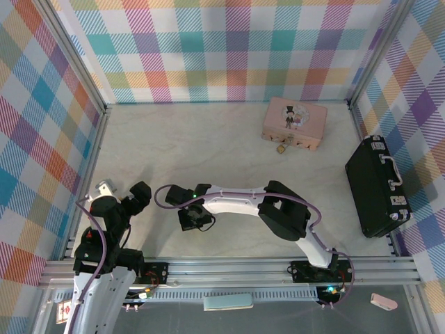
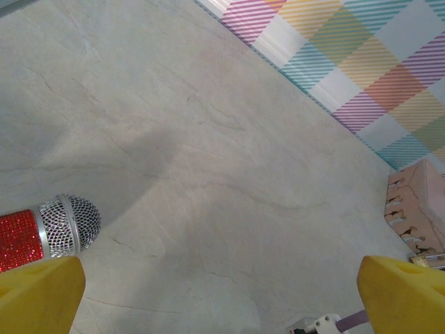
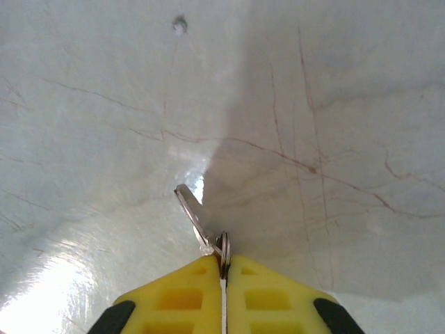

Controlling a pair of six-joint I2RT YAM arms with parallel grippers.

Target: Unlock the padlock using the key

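Right fingers (image 3: 182, 296) pinch the key (image 3: 189, 209) by its ring end, blade sticking out; thin, stiff and slick, it could swivel. Left fingers (image 2: 38, 292) gape wide. Padlock (image 1: 281, 147) sits well apart, at the pink tin's (image 1: 295, 120) front.

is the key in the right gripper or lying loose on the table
In the gripper: the right gripper is shut, its yellow fingers pinching the key at their tips, blade sticking out over the table.
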